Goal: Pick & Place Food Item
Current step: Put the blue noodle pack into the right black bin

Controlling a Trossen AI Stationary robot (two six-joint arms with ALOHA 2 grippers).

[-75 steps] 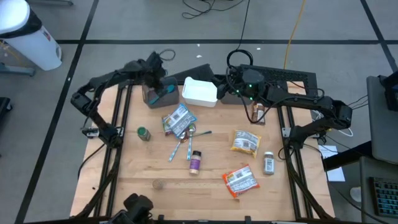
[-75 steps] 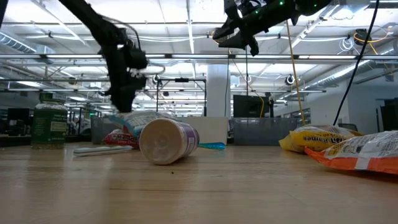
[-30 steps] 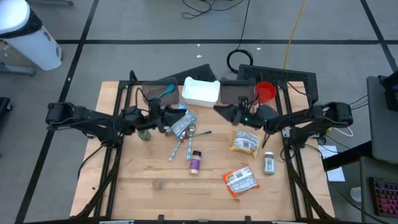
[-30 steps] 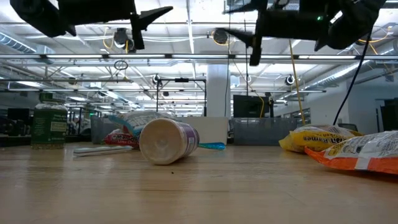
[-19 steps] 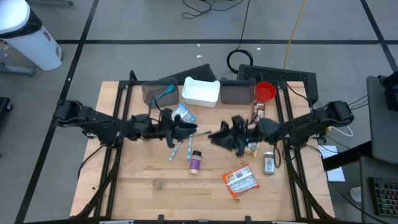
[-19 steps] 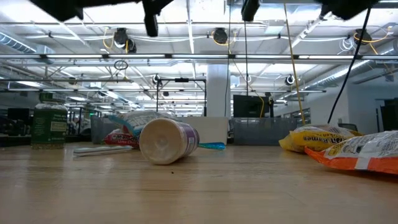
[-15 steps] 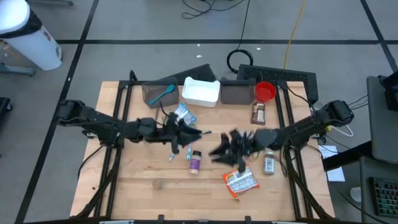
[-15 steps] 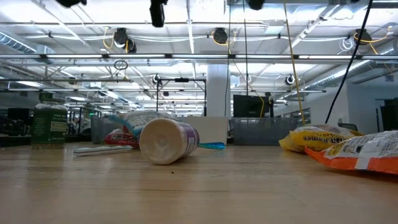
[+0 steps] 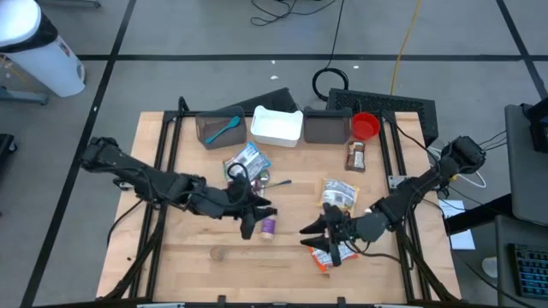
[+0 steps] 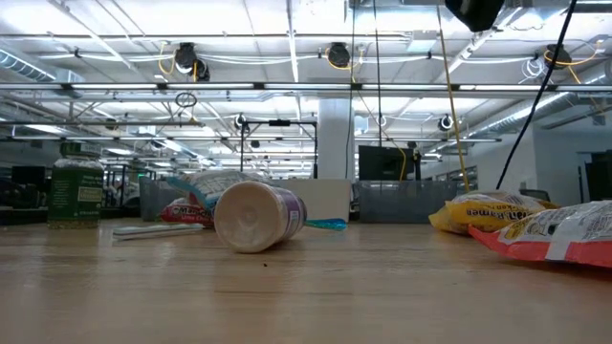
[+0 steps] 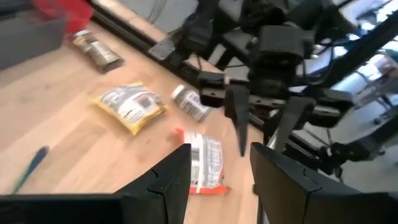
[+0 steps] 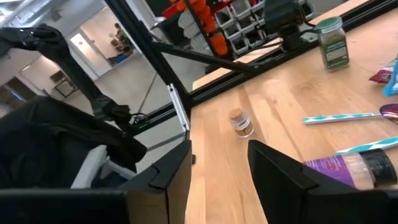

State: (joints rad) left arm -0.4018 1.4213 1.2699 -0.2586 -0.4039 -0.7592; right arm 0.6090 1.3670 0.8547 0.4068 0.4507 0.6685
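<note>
Although food items lie scattered over the wooden table [image 9: 188, 257], none is lifted at this moment; both arms hang above the middle of the board with nothing in their fingers.

Left gripper [image 9: 250, 224]: reaches in from the left, above the purple-labelled bottle [image 9: 268, 226] that lies on its side. Its wrist view shows the two dark fingers [image 11: 163, 183] parted, a clear gap between them, nothing held. It appears to be mid-approach, not set on any one item.

Right gripper [image 9: 318, 235]: reaches in from the right, over the near-right quarter, above the orange snack packet [image 9: 329, 255]. Fingers [image 12: 171, 168] likewise parted and empty. Placement suggests this packet is the likeliest pick, though that is a judgement only.

Food items, flat on the table:
- orange snack packet, near right, partly under the right gripper.
- yellow snack bag [image 9: 336, 194], right of centre, just beyond the right arm.
- blue-and-white packet [image 9: 245, 162], left of centre, toward the far side.
- brown jar [image 9: 356, 156], far right, lying down.
- small jar [image 12: 240, 122], near left, well apart from the rest.
- green-lidded jar, far-left corner in the low view [image 10: 76, 191], upright.

Receptacles, ranged along the far edge, presumably as drop-off points: grey bin [image 9: 216, 128] holding a teal utensil, white tub [image 9: 276, 127], dark bin [image 9: 327, 128], red cup [image 9: 366, 126].

Cutlery [image 9: 272, 182] lies loose at centre.
</note>
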